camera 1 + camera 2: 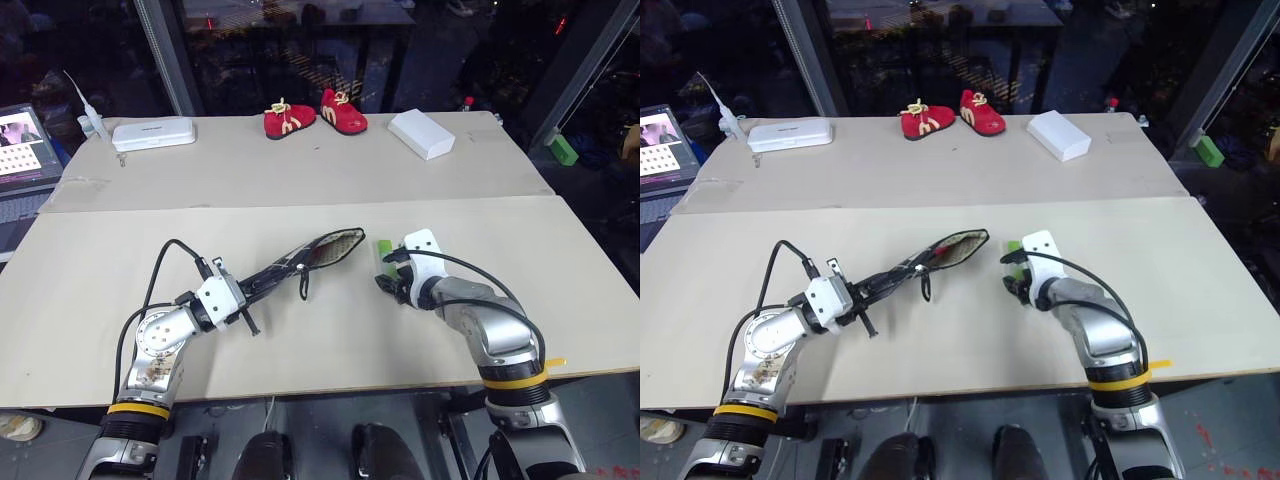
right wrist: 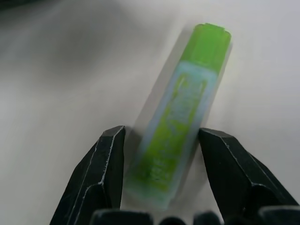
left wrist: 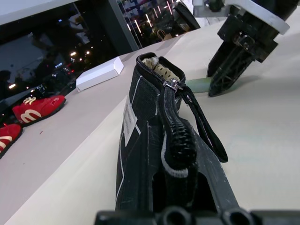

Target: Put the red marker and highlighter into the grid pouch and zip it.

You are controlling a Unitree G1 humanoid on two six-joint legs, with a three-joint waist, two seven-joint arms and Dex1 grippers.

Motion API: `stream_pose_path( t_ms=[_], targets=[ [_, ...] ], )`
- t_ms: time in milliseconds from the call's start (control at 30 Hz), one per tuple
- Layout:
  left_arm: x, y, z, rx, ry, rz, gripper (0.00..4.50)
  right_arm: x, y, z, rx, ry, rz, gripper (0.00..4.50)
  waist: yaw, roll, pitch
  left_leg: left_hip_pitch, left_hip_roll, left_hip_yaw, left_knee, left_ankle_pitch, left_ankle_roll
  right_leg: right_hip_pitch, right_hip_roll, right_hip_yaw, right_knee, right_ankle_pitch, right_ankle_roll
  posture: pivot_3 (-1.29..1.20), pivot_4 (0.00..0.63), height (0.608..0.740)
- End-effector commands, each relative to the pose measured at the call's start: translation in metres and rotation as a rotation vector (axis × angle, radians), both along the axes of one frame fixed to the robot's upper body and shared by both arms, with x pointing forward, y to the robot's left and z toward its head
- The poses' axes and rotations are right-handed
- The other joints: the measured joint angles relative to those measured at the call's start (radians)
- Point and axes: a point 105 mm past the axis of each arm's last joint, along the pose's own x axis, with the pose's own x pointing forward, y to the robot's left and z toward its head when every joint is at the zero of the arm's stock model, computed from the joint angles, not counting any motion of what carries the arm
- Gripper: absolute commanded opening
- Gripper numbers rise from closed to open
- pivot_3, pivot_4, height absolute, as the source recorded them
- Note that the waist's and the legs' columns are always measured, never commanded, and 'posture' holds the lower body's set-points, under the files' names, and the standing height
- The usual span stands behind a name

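The grid pouch (image 1: 300, 262) is black with thin white lines and hangs just above the table, with my left gripper (image 1: 243, 290) shut on its near end. Its zipper is open, and the mouth (image 1: 340, 245) faces my right gripper. The zipper pull and strap (image 3: 187, 101) hang off the open end. The pale-green highlighter (image 2: 183, 108) lies flat on the table right of the pouch mouth. My right gripper (image 2: 161, 133) is open and points down over it, one finger on each side of the barrel. The red marker is inside the pouch.
At the back of the table are two small red shoes (image 1: 315, 117), a white box (image 1: 421, 133) and a flat white case (image 1: 153, 133). A small green block (image 1: 562, 147) sits off the far right edge. A laptop (image 1: 25, 145) stands at the far left.
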Motion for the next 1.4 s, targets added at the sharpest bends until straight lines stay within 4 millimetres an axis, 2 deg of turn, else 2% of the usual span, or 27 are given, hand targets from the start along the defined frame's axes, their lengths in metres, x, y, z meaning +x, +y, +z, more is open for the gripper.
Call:
stream_pose_path(
  t_ms=[33, 67, 200, 267, 367, 467, 567, 633, 700, 767, 800, 900, 1300, 1400],
  targets=[
    [-0.001, -0.001, 0.012, -0.013, -0.05, 0.002, 0.0, -0.001, -0.01, -0.027, -0.141, 0.009, 0.003, 2.73, -0.001, -0.001, -0.001, 0.001, 0.0, 0.0, 0.0, 0.0, 0.0, 0.001, 0.0, 0.0, 0.0, 0.0, 0.0, 0.0, 0.15, 0.74],
    [-0.001, -0.001, 0.012, -0.013, -0.052, 0.002, 0.0, 0.0, -0.012, -0.028, -0.147, 0.003, 0.002, 2.23, -0.001, -0.002, -0.001, 0.003, 0.0, 0.0, 0.0, 0.0, 0.0, 0.003, 0.0, 0.0, 0.0, 0.0, 0.0, 0.0, 0.15, 0.74],
    [-0.002, -0.001, 0.013, -0.012, -0.056, 0.001, 0.0, 0.005, -0.017, -0.023, -0.122, -0.022, -0.016, 1.04, 0.0, -0.003, -0.003, 0.005, 0.001, 0.0, 0.0, 0.0, 0.0, 0.005, -0.001, 0.001, -0.001, -0.001, 0.001, 0.0, 0.15, 0.74],
    [-0.002, -0.001, 0.013, -0.012, -0.059, 0.001, 0.0, 0.011, -0.02, -0.014, -0.075, -0.044, -0.046, 1.02, 0.001, -0.004, -0.003, 0.005, 0.001, 0.0, 0.0, 0.0, 0.0, 0.005, -0.001, 0.001, -0.001, -0.001, 0.001, 0.0, 0.15, 0.74],
    [-0.002, 0.0, 0.014, -0.011, -0.061, 0.001, 0.0, 0.024, -0.02, 0.011, 0.013, -0.128, -0.081, 1.02, 0.003, -0.004, -0.003, 0.004, 0.001, -0.001, 0.0, 0.0, 0.0, 0.004, -0.001, 0.001, -0.001, -0.001, 0.0, 0.0, 0.15, 0.74],
    [-0.002, 0.0, 0.014, -0.009, -0.06, 0.001, 0.0, 0.035, -0.017, 0.053, 0.024, -0.302, -0.008, 1.02, 0.002, -0.003, -0.002, 0.001, 0.0, 0.0, 0.0, 0.0, 0.0, 0.001, -0.001, 0.001, -0.001, -0.001, 0.0, 0.0, 0.15, 0.74],
    [-0.002, 0.0, 0.013, -0.006, -0.057, -0.003, 0.0, 0.044, -0.028, 0.105, 0.015, -0.515, 0.04, 1.02, 0.002, -0.001, -0.001, -0.002, 0.0, 0.0, 0.0, 0.0, 0.0, -0.002, -0.001, 0.0, -0.001, -0.001, 0.001, 0.0, 0.15, 0.74],
    [-0.002, 0.0, 0.014, -0.006, -0.056, -0.002, 0.0, 0.043, -0.031, 0.127, -0.036, -0.619, 0.1, 1.02, 0.002, -0.001, -0.001, -0.003, 0.0, 0.0, 0.0, 0.0, 0.0, -0.004, -0.001, 0.001, -0.001, -0.001, 0.001, 0.0, 0.15, 0.74],
    [-0.001, 0.001, 0.014, -0.005, -0.054, -0.003, 0.0, 0.028, -0.02, 0.142, -0.138, -0.713, 0.307, 1.02, 0.004, -0.001, -0.001, -0.004, 0.0, 0.001, -0.001, 0.0, 0.0, -0.004, 0.0, 0.0, -0.001, -0.001, 0.001, 0.0, 0.15, 0.74],
    [-0.001, 0.001, 0.013, -0.004, -0.051, -0.003, 0.0, 0.01, -0.01, 0.137, -0.249, -0.718, 0.517, 1.02, 0.005, 0.0, -0.001, -0.004, 0.0, 0.002, -0.001, 0.0, 0.001, -0.003, 0.0, -0.001, -0.003, -0.001, 0.002, 0.0, 0.15, 0.74],
    [-0.001, 0.001, 0.013, -0.005, -0.049, -0.004, 0.0, -0.001, -0.007, 0.128, -0.343, -0.702, 0.639, 1.02, 0.005, -0.001, -0.001, -0.004, 0.0, 0.002, -0.002, 0.0, 0.001, -0.002, 0.0, -0.002, -0.004, -0.001, 0.002, 0.0, 0.15, 0.74],
    [0.0, -0.001, 0.012, -0.008, -0.045, -0.006, 0.0, -0.016, -0.006, 0.111, -0.513, -0.667, 0.821, 1.02, 0.002, -0.001, 0.0, -0.003, 0.0, 0.002, -0.002, -0.001, 0.001, 0.001, 0.0, -0.002, -0.007, -0.001, 0.002, 0.0, 0.15, 0.74],
    [-0.001, -0.004, 0.013, -0.01, -0.047, -0.019, 0.0, -0.012, 0.016, 0.093, -0.693, -0.71, 0.979, 1.02, 0.004, -0.001, 0.0, -0.001, 0.001, 0.003, 0.0, 0.0, 0.001, 0.002, 0.0, 0.0, -0.009, 0.001, 0.002, 0.0, 0.15, 0.74],
    [-0.001, -0.006, 0.013, -0.01, -0.046, -0.025, 0.0, -0.004, 0.026, 0.087, -0.758, -0.721, 1.018, 1.02, 0.003, 0.0, 0.0, -0.002, 0.0, 0.004, 0.0, -0.001, 0.001, 0.001, 0.0, 0.0, -0.009, 0.001, 0.002, 0.0, 0.15, 0.74]
  ],
)
